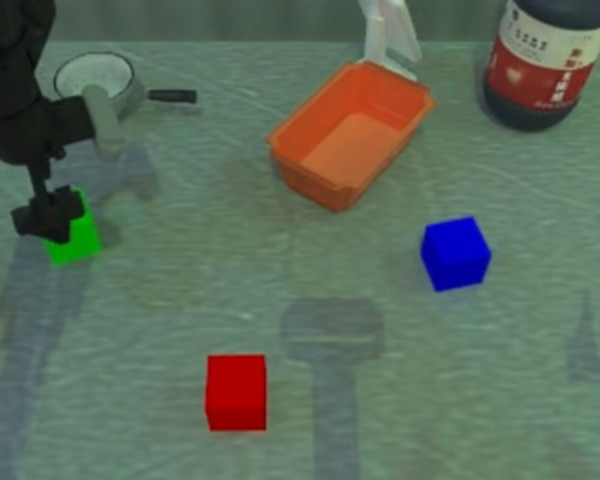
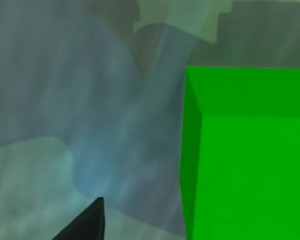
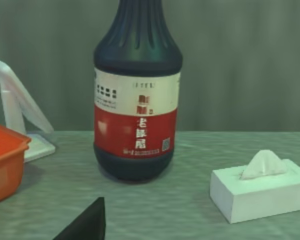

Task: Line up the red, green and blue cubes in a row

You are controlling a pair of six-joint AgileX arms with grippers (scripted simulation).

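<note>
the green cube (image 1: 75, 238) sits on the bench (image 1: 160, 330) at its left side, directly under the left end effector (image 1: 46, 216), which hangs over the cube's near-left edge. whether it is released or clenched on the cube cannot be told: in the left wrist view the green cube (image 2: 247, 155) fills one side and only one dark fingertip (image 2: 87, 222) shows, apart from it. the step in hand looks like the pick of the green cube; the next move calls for a firm hold, then a carry toward the others.

the red cube (image 1: 236, 392) lies well apart from the end effector, toward the near middle; the blue cube (image 1: 455, 253) lies farther still, to the right. all three are plain, matte and sharp-edged.

beyond them stand an orange tray (image 1: 325, 175), smooth-walled and rectangular, and a dark bottle (image 1: 540, 60) with a red and white label.

the right arm is out of the top view, its end effector facing the bottle.
</note>
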